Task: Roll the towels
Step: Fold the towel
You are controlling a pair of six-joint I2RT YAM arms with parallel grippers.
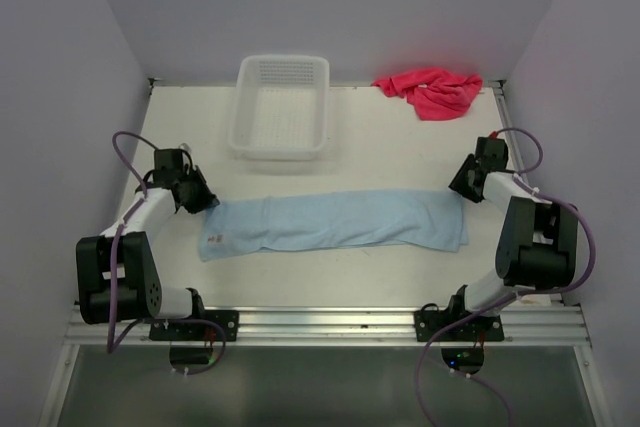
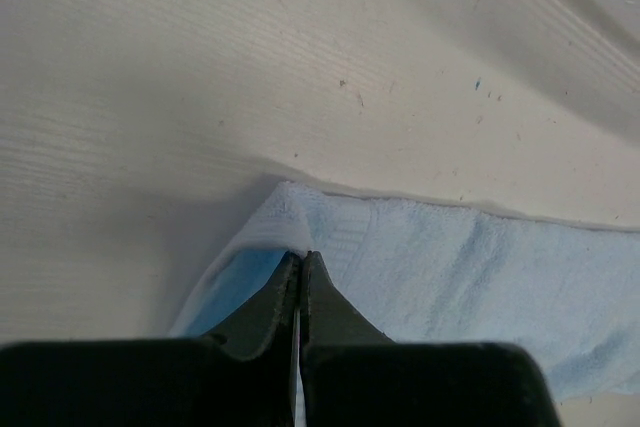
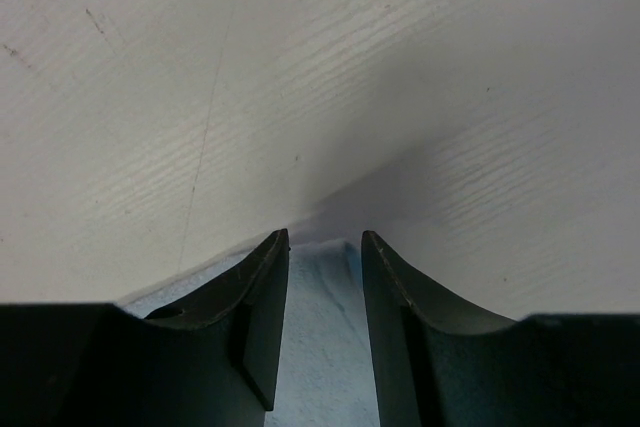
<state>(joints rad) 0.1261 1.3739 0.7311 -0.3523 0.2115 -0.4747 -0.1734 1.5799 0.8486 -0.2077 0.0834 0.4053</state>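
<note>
Rolling about to start: blue towel (image 1: 335,222) flat across the tabletop (image 1: 380,152), pink towel (image 1: 430,90) bunched far right; your left tool (image 2: 301,259) pinches the blue towel's left corner, your right tool (image 3: 325,242) stands parted over its right end, so you probably next curl one end over evenly.

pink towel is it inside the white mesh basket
No, the pink towel lies crumpled on the table to the right of the white mesh basket, apart from it.
</note>
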